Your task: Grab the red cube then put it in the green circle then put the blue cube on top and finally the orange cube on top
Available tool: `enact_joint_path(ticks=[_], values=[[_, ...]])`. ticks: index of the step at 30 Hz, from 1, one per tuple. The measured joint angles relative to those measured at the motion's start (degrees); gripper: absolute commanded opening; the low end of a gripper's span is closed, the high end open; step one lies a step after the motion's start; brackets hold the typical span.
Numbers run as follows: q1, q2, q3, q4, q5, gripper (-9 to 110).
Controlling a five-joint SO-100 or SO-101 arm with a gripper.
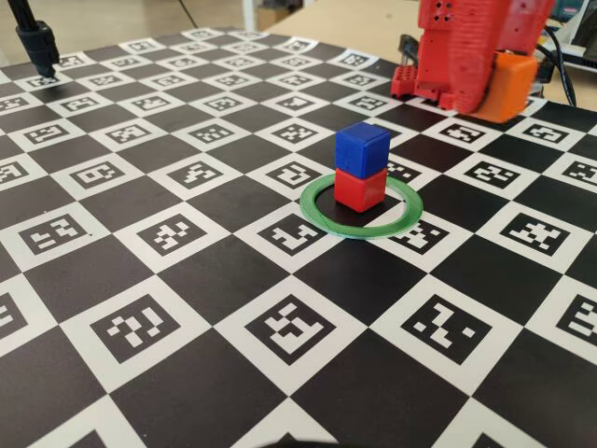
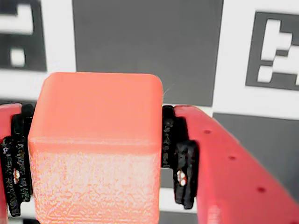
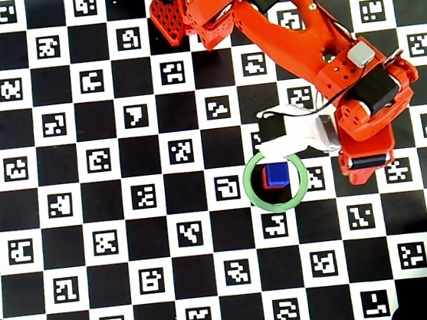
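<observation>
1. Wrist view: gripper (image 2: 96, 154) clamped on the orange cube (image 2: 96, 144), black pads (image 2: 180, 158) pressed against both side faces, cube fills the lower left of the frame
2. Checkerboard marker mat (image 2: 149, 42) visible behind the cube; cannot tell from this view whether the cube is touching it
3. Fixed view: orange cube (image 1: 508, 86) sits in the red gripper at upper right, back and to the right of the ring, well apart from the stack
4. Red cube (image 1: 359, 189) stands inside the green circle (image 1: 322, 213), blue cube (image 1: 362, 147) stacked on top of it, slightly turned relative to the red one
5. Overhead view: blue cube (image 3: 277, 173) covers most of the red cube (image 3: 265, 179), both inside the green circle (image 3: 250, 190); white arm part overlaps the ring's top edge
6. Arm (image 3: 307, 37) reaches from the top centre down to the right of the ring, gripper end just beside the ring's right side
7. Black stand (image 1: 37, 42) at far upper left in the fixed view, well apart from everything
</observation>
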Motion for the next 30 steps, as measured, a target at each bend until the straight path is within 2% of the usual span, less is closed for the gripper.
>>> enact_joint_path(ticks=[7,17,30], values=[[5.27,2.02,0.0,1.23,-2.64,11],[13.27,9.58,8.88,-1.05,-6.94,11],[15.56,15.64,22.5,-8.0,-10.11,11]])
